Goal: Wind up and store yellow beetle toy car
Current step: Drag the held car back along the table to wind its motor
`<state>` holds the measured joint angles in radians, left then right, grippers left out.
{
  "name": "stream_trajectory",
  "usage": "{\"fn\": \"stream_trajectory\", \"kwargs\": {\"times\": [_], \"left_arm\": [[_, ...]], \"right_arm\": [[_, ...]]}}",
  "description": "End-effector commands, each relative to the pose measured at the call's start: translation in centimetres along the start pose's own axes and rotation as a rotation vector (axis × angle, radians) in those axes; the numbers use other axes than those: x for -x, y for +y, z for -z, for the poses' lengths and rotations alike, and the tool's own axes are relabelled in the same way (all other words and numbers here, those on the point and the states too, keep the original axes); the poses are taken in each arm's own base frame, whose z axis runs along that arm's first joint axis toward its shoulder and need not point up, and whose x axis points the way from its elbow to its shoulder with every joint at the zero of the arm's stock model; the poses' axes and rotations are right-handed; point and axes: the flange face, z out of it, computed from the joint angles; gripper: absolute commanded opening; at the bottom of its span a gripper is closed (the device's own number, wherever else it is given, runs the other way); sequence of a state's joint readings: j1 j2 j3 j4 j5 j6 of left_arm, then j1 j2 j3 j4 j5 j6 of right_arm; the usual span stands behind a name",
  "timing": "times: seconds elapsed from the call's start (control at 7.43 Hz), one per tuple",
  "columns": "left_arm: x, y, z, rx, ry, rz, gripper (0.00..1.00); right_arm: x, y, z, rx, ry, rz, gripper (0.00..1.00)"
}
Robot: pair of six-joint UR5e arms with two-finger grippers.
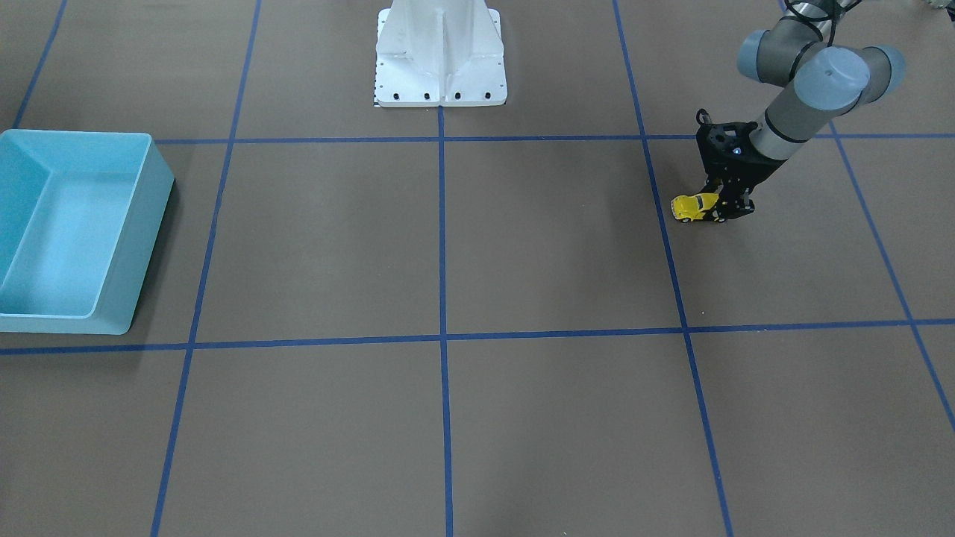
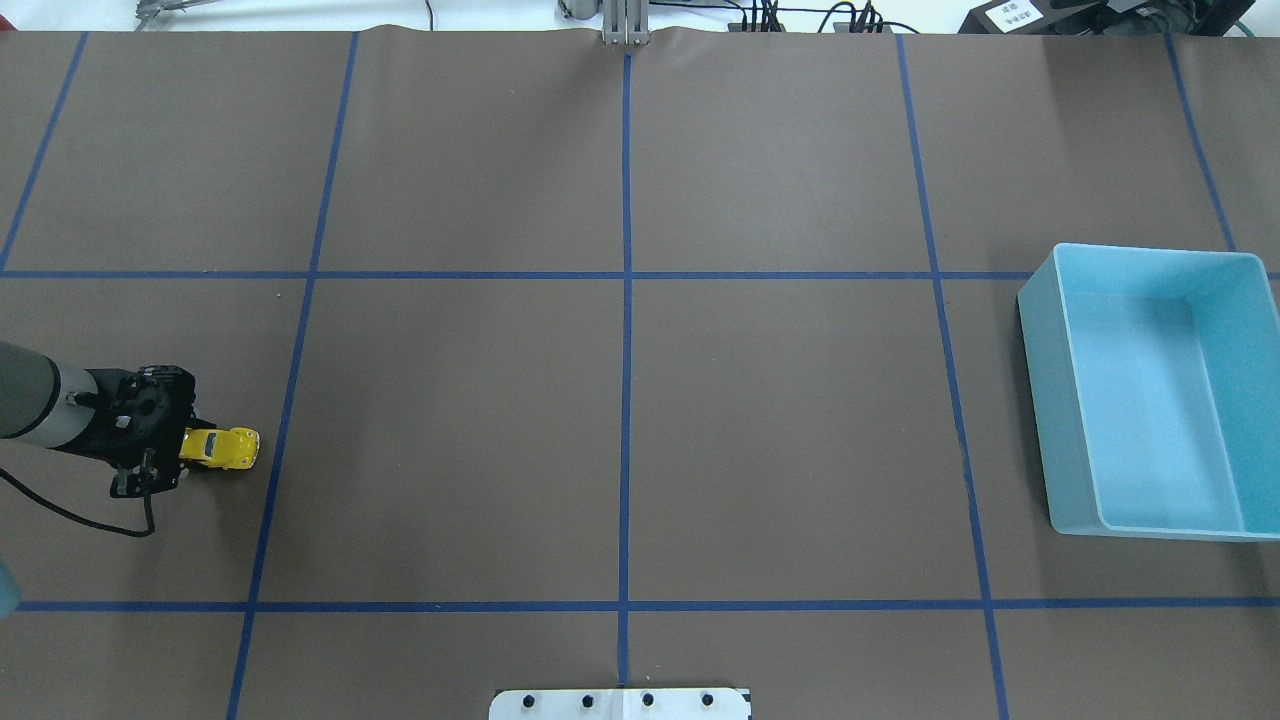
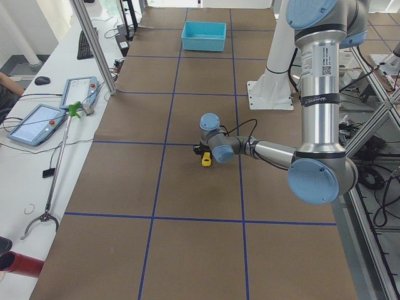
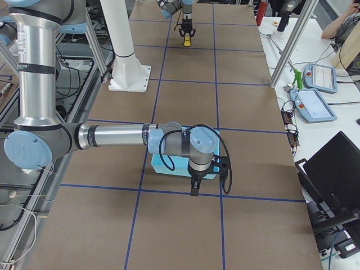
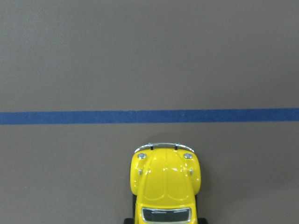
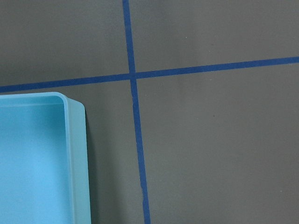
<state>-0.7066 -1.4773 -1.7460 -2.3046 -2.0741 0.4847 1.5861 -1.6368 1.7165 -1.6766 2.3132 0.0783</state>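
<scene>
The yellow beetle toy car (image 1: 692,207) stands on its wheels on the brown table on my left side, and shows in the overhead view (image 2: 225,448) and far off in the exterior right view (image 4: 187,40). My left gripper (image 1: 730,206) reaches low to the table and is shut on the car's rear end. The left wrist view shows the car's bonnet and windscreen (image 5: 165,184) facing a blue tape line. My right gripper (image 4: 194,188) hangs beside the blue bin (image 4: 166,165), and I cannot tell whether it is open or shut.
The blue bin (image 2: 1045,400) stands on the far right side of the table, a long way from the car, with nothing in it (image 1: 153,216). Its corner shows in the right wrist view (image 6: 77,154). The white post stands at the table's edge. Blue tape lines grid the table.
</scene>
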Motion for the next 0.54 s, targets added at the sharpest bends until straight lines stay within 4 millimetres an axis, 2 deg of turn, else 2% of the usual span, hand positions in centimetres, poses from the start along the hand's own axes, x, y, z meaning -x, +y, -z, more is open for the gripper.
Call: {"fn": "stream_trajectory", "kwargs": {"times": [0.0,0.13,0.27,0.4], "left_arm": [[-0.03,0.14,-0.16,0.001,0.001,-0.002,0.28],[0.03,0.23,-0.03,0.001,-0.001,0.000,0.53],[-0.01,0.24,0.03,-0.004,-0.004,-0.032,0.92],[0.33,0.74,0.46,-0.003,-0.010,-0.038,1.00]], "right_arm": [[0.00,0.00,0.00,0.000,0.000,0.000,1.00],[0.00,0.00,0.00,0.000,0.000,0.000,1.00],[0.00,0.00,0.00,0.000,0.000,0.000,1.00],[0.00,0.00,0.00,0.000,0.000,0.000,1.00]]}}
